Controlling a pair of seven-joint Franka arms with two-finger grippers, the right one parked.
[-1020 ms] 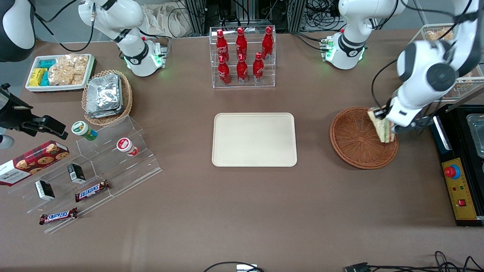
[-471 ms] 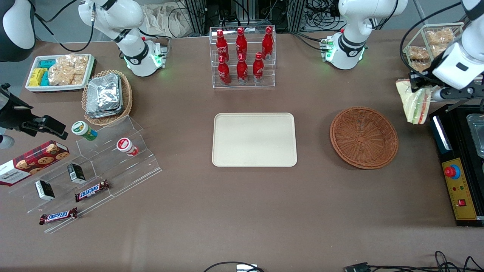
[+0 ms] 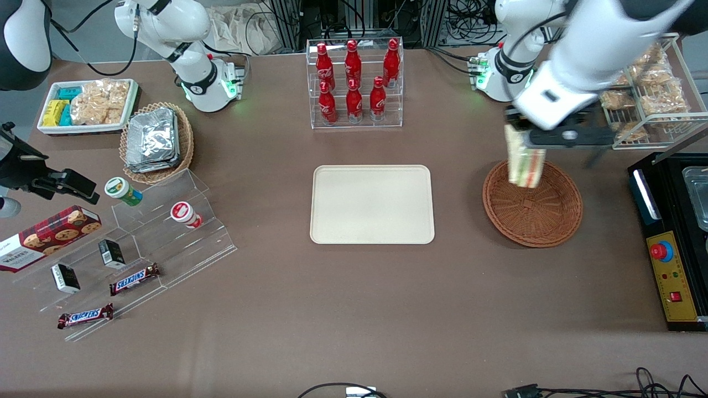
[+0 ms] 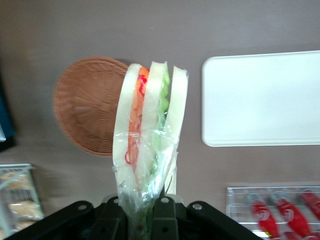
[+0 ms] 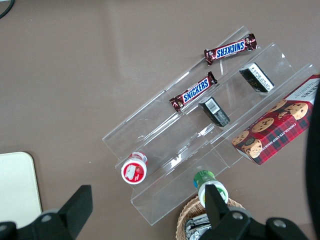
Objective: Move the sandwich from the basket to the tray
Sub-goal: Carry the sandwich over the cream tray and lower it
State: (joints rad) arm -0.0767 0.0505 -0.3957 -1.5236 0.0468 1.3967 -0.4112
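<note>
My left gripper [image 3: 525, 138] is shut on the sandwich [image 3: 525, 161], a plastic-wrapped wedge of white bread with green and red filling. It hangs from the fingers high above the brown wicker basket's [image 3: 547, 221] rim, at the edge nearer the tray. In the left wrist view the gripper [image 4: 145, 212] pinches the wrapped tip of the sandwich [image 4: 150, 130], with the basket [image 4: 85, 105] and the cream tray [image 4: 260, 97] below. The basket holds nothing. The cream tray [image 3: 371, 203] lies flat at the table's middle with nothing on it.
A clear rack of red bottles [image 3: 354, 83] stands farther from the camera than the tray. A wire rack of snack bags [image 3: 647, 94] and a black control box [image 3: 672, 276] sit at the working arm's end. A foil-pack basket [image 3: 156, 141] and clear snack steps [image 3: 138, 243] lie toward the parked arm's end.
The sandwich was lifted out of the basket and has now been carried above the basket's rim toward the tray. The gripper stays shut on it.
</note>
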